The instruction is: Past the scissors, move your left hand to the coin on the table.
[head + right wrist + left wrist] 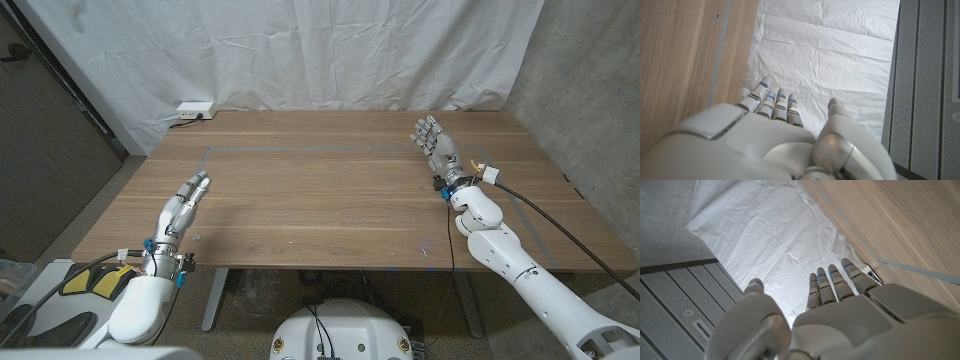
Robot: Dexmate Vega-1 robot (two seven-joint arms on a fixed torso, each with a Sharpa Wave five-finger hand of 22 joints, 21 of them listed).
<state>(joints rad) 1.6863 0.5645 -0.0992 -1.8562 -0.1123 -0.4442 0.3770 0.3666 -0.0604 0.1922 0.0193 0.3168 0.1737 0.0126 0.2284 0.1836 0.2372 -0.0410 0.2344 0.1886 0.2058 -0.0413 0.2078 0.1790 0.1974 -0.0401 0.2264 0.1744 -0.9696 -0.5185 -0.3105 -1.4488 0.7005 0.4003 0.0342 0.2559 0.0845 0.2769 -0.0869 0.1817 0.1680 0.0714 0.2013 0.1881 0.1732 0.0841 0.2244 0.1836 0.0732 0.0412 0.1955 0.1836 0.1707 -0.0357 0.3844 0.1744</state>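
Observation:
My left hand (186, 204) is over the front left part of the wooden table (320, 200). Its fingers stretch out together toward the back of the table, and it holds nothing. In the left wrist view the left hand (840, 310) shows from behind with straight fingers (832, 282) and the thumb set apart. My right hand (434, 143) is at the right side of the table, farther back, its fingers straight and slightly spread, with nothing in it. In the right wrist view the right hand (765, 135) looks the same.
A white power strip (195, 109) lies at the table's back left corner. A white cloth (300, 50) hangs behind the table. Faint tape lines (290, 150) mark a rectangle on the wood. A black cable (545, 210) runs along my right forearm.

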